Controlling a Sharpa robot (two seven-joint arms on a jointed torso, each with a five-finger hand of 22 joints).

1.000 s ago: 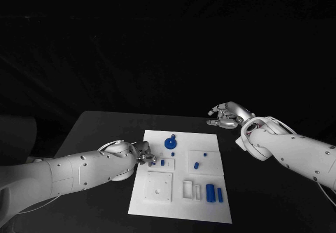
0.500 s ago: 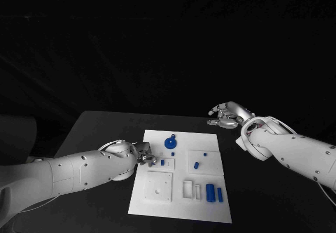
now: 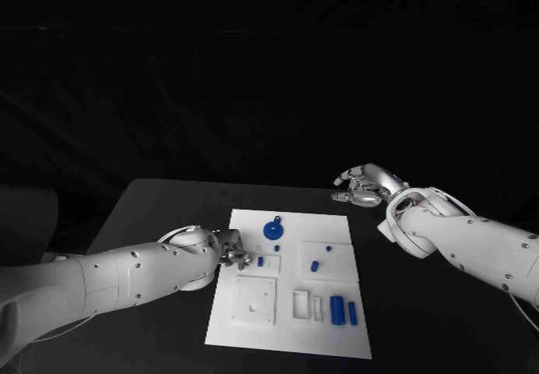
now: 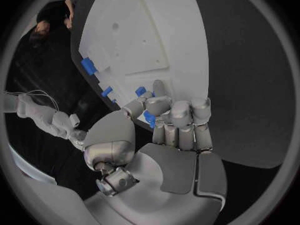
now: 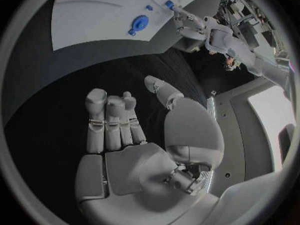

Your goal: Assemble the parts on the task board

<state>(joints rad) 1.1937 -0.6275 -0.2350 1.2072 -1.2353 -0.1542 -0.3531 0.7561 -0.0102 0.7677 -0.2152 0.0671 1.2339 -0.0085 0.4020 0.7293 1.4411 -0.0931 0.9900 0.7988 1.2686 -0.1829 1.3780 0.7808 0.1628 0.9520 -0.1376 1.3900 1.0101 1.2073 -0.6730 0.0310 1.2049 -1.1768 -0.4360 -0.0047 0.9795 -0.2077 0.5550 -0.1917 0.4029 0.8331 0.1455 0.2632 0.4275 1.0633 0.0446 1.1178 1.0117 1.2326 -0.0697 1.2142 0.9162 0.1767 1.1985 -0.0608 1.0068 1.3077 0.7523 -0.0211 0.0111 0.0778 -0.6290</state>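
Note:
The white task board point(image 3: 337, 234) lies in the middle of the table with several blue parts on it, among them a round knob point(image 3: 273, 229) at its far end. My left hand point(image 3: 233, 251) hangs over the board's left edge with its fingers curled. In the left wrist view its thumb and a finger pinch a small blue part point(image 4: 150, 118) just above the board point(image 4: 156, 40). My right hand point(image 3: 361, 187) hovers above the table beyond the board's far right corner, holding nothing, the thumb apart from the loosely bent fingers point(image 5: 106, 120).
Two long blue pegs point(image 3: 343, 309) lie near the board's front right corner, beside a white slotted block point(image 3: 301, 304). A raised white plate with holes point(image 3: 255, 299) sits at the front left. Black table surrounds the board.
My left hand has crept slightly nearer along the board's left side, keeping its pinch. The right arm has not moved.

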